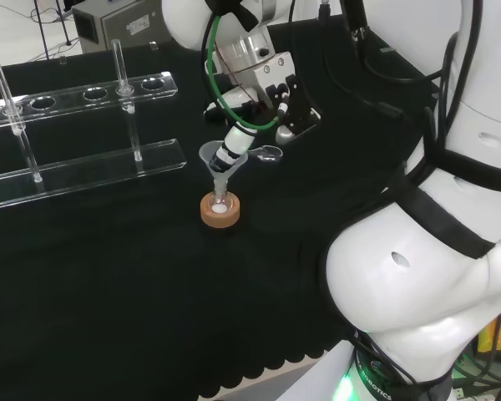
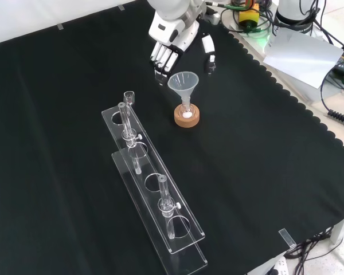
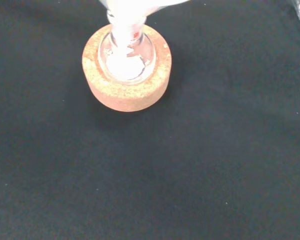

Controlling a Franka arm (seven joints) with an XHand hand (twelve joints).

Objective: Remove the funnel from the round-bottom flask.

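Front view has the robot hand [image 2: 167, 50] with fingers straight, holding nothing, at eleven o'clock of the funnel [image 2: 183, 83] seated in the round-bottom flask [image 2: 187, 112] (on its cork ring [image 2: 187, 119]), approaching; next, pinch the rim

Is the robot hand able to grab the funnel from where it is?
Not yet, it must first move closer. The robot hand hangs just behind the funnel, fingers straight, with nothing between them. The funnel stands upright in the flask on the cork ring, and the rack stands apart.
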